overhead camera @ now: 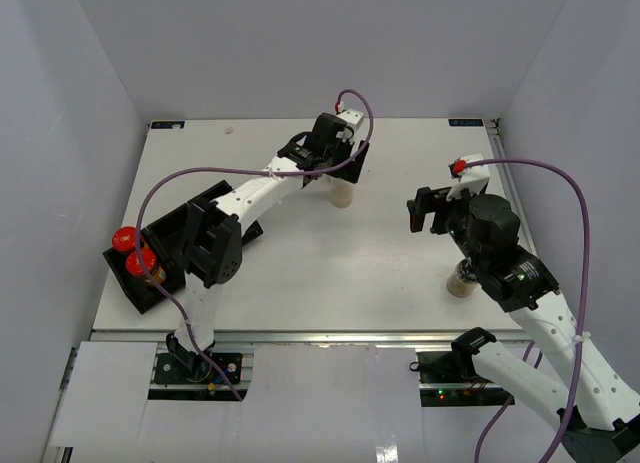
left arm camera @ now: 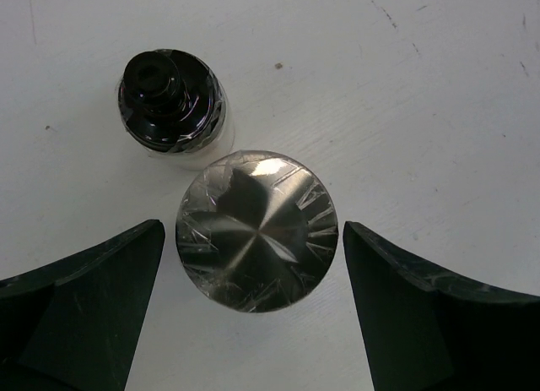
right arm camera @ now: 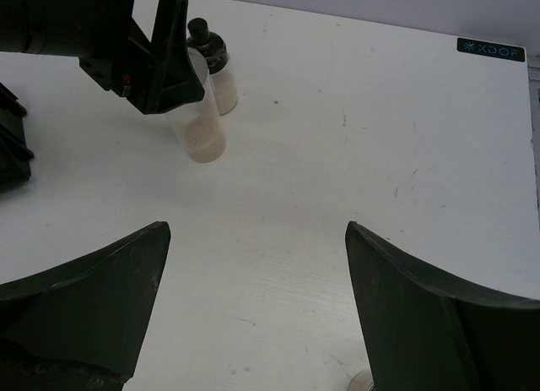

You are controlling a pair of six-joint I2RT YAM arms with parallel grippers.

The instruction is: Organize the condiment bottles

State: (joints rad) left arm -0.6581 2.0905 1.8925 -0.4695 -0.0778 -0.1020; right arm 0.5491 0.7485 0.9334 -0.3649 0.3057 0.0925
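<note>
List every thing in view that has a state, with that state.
left gripper: open, either side of silver-capped jar
silver-capped jar: upright, capped, not gripped
black-capped jar: upright, capped, beside it
right gripper: open, empty
red-capped jars: standing in the tray

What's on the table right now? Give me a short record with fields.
left gripper: open, astride the silver-capped jar, not touching it
right gripper: open, empty, above the table
black-capped jar: upright, right beside the silver-capped jar
tray: at the left edge, holding two red-capped jars
tan-filled jar: beside the right arm, cap hidden
</note>
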